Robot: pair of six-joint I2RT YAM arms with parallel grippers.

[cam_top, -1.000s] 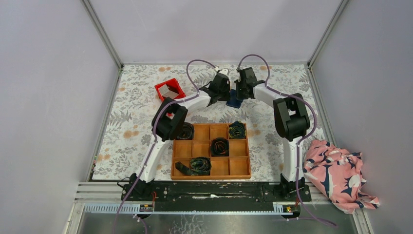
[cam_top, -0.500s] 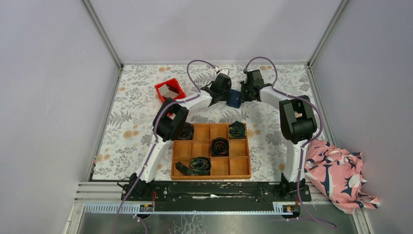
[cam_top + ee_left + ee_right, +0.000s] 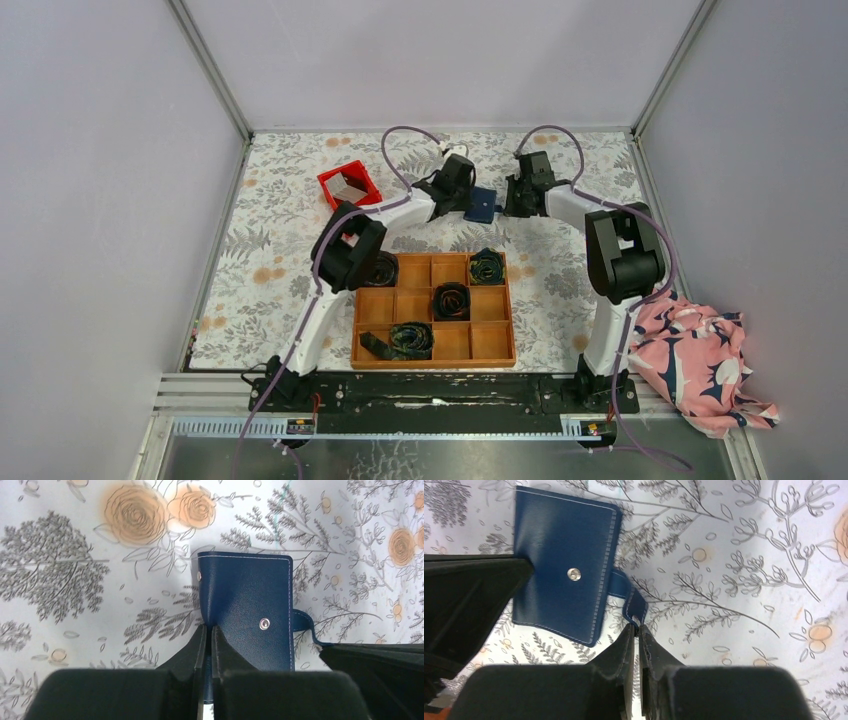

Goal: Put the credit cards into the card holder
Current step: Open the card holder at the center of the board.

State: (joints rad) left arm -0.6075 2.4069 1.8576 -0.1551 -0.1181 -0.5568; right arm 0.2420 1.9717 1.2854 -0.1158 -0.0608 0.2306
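Observation:
The navy-blue card holder (image 3: 480, 203) lies closed on the floral cloth between the two grippers. My left gripper (image 3: 209, 627) is shut on its near left edge (image 3: 250, 600). My right gripper (image 3: 636, 627) is shut on the end of its snap tab (image 3: 629, 597), which is unsnapped and stretched away from the cover (image 3: 564, 570). In the top view the left gripper (image 3: 462, 190) is to the holder's left and the right gripper (image 3: 512, 197) to its right. No credit card shows clearly. A pale flat piece (image 3: 350, 186) lies in the red bin.
The red bin (image 3: 330, 184) stands at the back left. The wooden grid tray (image 3: 433, 358) with dark rolled bundles sits in front of the arms. A pink patterned cloth (image 3: 695, 360) lies off the table at the right.
My right gripper has moved to the right, away from the left gripper, with the snap tab in it. The left gripper and the card holder have stayed nearly still.

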